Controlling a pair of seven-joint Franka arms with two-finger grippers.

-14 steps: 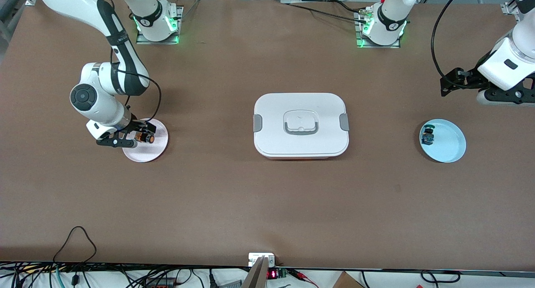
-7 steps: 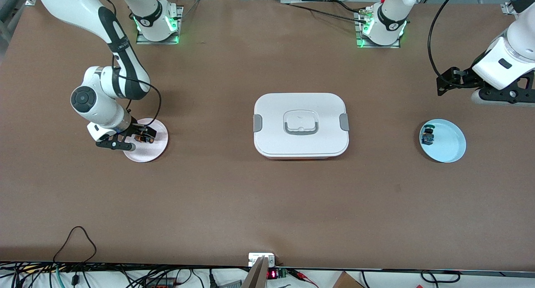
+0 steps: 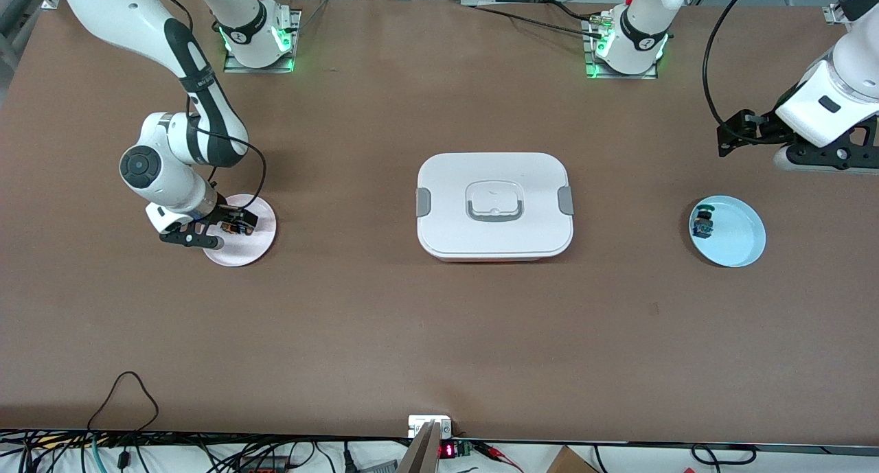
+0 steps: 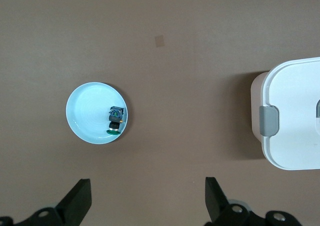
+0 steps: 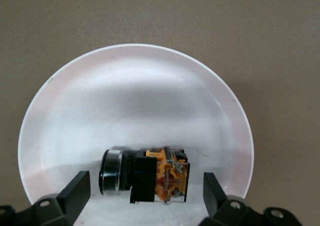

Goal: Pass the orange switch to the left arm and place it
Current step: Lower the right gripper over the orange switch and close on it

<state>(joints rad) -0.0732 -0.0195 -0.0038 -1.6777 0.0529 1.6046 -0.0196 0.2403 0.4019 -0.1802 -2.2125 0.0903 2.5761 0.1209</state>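
The orange switch (image 5: 150, 175) lies on its side on a pale pink plate (image 5: 135, 101), its black knob (image 5: 111, 172) at one end. My right gripper (image 5: 145, 198) is open low over the plate, one finger on each side of the switch, not touching it. In the front view the right gripper (image 3: 226, 231) sits over the pink plate (image 3: 257, 243) at the right arm's end. My left gripper (image 4: 147, 201) is open and empty, held high over bare table at the left arm's end (image 3: 817, 158). The white box (image 3: 494, 205) stands mid-table.
A light blue plate (image 3: 738, 236) near the left arm's end holds a small blue-bodied switch (image 3: 702, 223); both show in the left wrist view (image 4: 87, 116). The box's edge with a grey clip (image 4: 270, 122) also shows there. Cables run along the table's front edge.
My right gripper has lowered onto the pink plate around the orange switch. My left arm shifted slightly sideways, then stayed still.
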